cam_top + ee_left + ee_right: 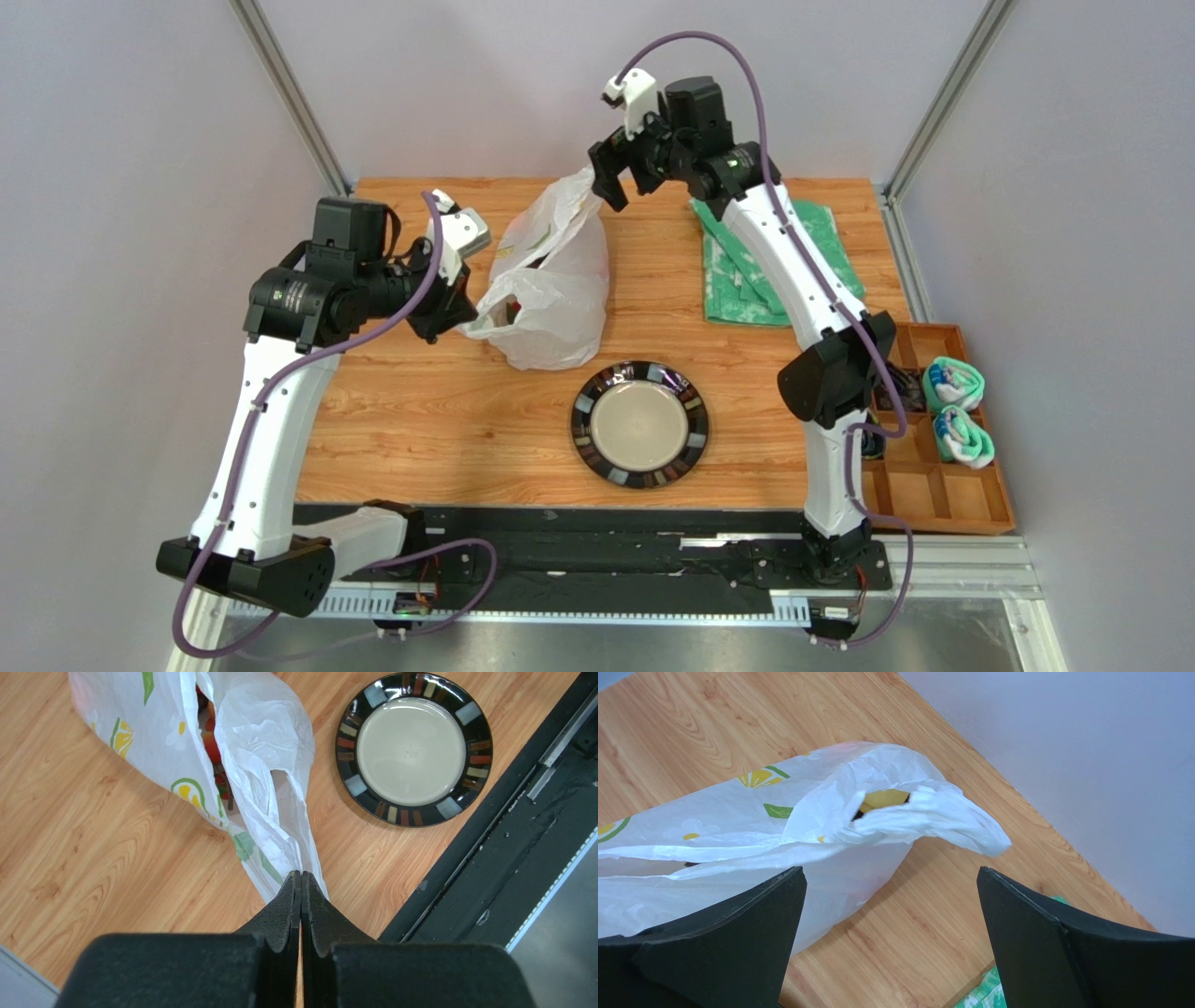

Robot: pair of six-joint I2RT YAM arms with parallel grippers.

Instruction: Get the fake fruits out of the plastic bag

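The white plastic bag (550, 280) with citrus prints stands on the wood table behind the plate. My left gripper (456, 305) is shut on the bag's near handle loop (291, 847), pulling it taut to the left. In the left wrist view, red and dark fake fruits (210, 745) show inside the bag's mouth (246, 735). My right gripper (617, 179) is open and empty, raised beside the bag's far upper corner. In the right wrist view its fingers (889, 871) straddle the bag's edge (773, 833), and a yellow fruit (884, 799) shows through a handle hole.
A dark-rimmed round plate (640, 423) lies in front of the bag; it also shows in the left wrist view (419, 747). A green-and-white cloth (765, 266) lies at the back right. A wooden compartment tray (940, 476) with rolled socks sits at the right edge.
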